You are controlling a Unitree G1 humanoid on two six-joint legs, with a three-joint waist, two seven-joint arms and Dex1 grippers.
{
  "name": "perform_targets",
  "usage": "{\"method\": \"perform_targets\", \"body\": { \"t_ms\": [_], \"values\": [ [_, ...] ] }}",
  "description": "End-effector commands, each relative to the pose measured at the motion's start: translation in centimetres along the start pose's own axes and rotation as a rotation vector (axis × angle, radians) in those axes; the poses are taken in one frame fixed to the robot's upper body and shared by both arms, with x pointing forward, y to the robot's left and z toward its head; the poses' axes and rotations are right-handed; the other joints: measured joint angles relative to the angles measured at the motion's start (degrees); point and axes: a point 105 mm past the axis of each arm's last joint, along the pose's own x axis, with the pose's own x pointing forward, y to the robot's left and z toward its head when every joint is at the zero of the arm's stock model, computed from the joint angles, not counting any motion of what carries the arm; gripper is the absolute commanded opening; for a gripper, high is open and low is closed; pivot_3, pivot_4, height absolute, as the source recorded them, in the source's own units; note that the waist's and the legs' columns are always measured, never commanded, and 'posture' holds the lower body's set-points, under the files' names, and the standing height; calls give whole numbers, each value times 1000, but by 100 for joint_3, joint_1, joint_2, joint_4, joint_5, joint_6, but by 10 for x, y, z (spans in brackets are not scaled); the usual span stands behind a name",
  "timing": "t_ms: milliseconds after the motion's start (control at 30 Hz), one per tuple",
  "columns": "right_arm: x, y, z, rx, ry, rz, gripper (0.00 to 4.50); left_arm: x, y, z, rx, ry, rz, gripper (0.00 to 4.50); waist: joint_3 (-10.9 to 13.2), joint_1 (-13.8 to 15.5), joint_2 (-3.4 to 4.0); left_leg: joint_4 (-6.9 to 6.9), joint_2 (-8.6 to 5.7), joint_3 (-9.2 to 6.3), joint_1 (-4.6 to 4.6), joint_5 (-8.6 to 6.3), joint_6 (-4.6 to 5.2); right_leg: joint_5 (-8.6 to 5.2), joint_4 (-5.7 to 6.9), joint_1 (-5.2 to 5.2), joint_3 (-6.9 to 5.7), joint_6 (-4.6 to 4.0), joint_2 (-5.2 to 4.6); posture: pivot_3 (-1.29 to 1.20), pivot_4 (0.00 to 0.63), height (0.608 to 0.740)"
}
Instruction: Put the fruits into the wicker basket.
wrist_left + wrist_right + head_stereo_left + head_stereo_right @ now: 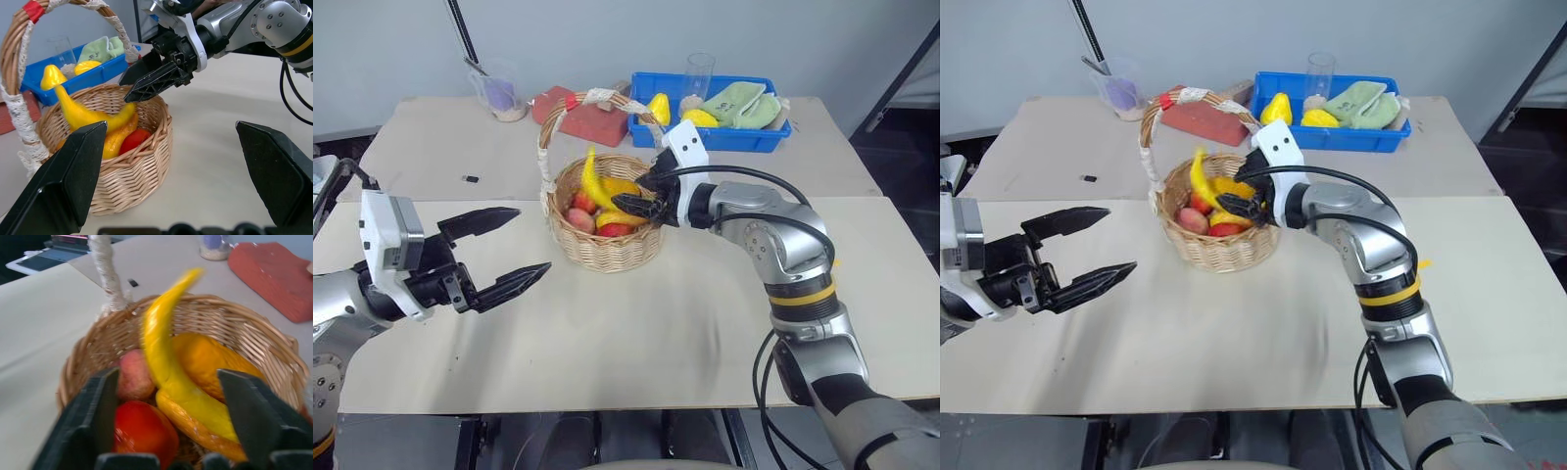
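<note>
The wicker basket (pixel 607 253) stands mid-table, its arched handle (pixel 548 132) rising on its left. The banana (pixel 593 182) leans upright inside it, on the orange-yellow bumpy fruit (pixel 208 355). Red and pink fruits (pixel 139 431) lie beside them. My right gripper (pixel 641 203) hovers over the basket's right rim, open. In the right wrist view its fingers (pixel 95 411) stand either side of the banana (pixel 164 362) without touching it. Left of the basket and apart from it, my left gripper (pixel 514 245) is held wide open and empty, pointing at the basket (pixel 127 181).
A blue bin (pixel 705 135) at the back right holds small yellow pieces, green cloths and a clear glass. A red block (pixel 582 117) lies behind the basket. A plastic cup (pixel 504 93) stands at the back left. A small black item (pixel 470 178) lies on the table.
</note>
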Motion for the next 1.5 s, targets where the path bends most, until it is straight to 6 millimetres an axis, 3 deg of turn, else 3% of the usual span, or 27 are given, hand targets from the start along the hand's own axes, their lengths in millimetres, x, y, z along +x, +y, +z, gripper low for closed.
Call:
{"method": "perform_targets", "body": {
  "t_ms": [33,167,367,533,800,900,1267,1400,1500],
  "values": [
    [-22,19,22,-95,-69,109,3551,3,1,6,26,-10,-9,4500,0,13,0,0,0,-1,0,0,0,0,-1,1,-1,0,0,0,150,740],
    [-51,16,15,-170,-42,126,3551,7,4,6,28,-8,-11,4500,0,25,0,0,0,-2,2,-1,1,0,-9,10,-3,0,-1,0,150,740],
    [-75,-22,4,-166,-48,-96,3551,9,4,4,28,-2,-22,4500,0,3,-1,0,1,1,4,0,1,-1,-29,14,0,-2,1,0,150,740],
    [-59,-48,-3,-126,-85,-207,3551,13,3,5,31,-6,-53,4500,0,-31,-1,-2,6,5,8,0,1,-4,-29,10,6,-7,8,0,150,740],
    [-16,-62,2,-102,-148,-215,3551,21,4,6,54,-29,-67,4500,0,-20,0,-3,4,9,3,1,-1,-4,-12,4,7,-7,6,0,150,740],
    [-8,-63,5,-94,-169,-209,3551,23,1,6,52,-35,-72,4500,0,2,0,-4,4,7,3,1,-1,-4,-7,4,4,-7,4,0,150,740],
    [-3,-60,2,-94,-167,-192,98,23,0,5,52,-34,-65,4500,1,-17,1,-4,6,6,3,2,-2,-4,-4,1,3,-8,6,0,150,740],
    [-8,-61,3,-133,-178,-200,101,24,0,5,51,-39,-68,4500,1,-11,1,-4,5,6,1,2,-2,-4,-3,0,3,-8,5,0,150,740],
    [-24,-72,5,-176,-191,-249,101,26,1,6,51,-48,-71,4500,1,14,1,-4,4,5,1,2,-2,-4,-4,0,3,-7,3,0,150,740]
  ]
}}
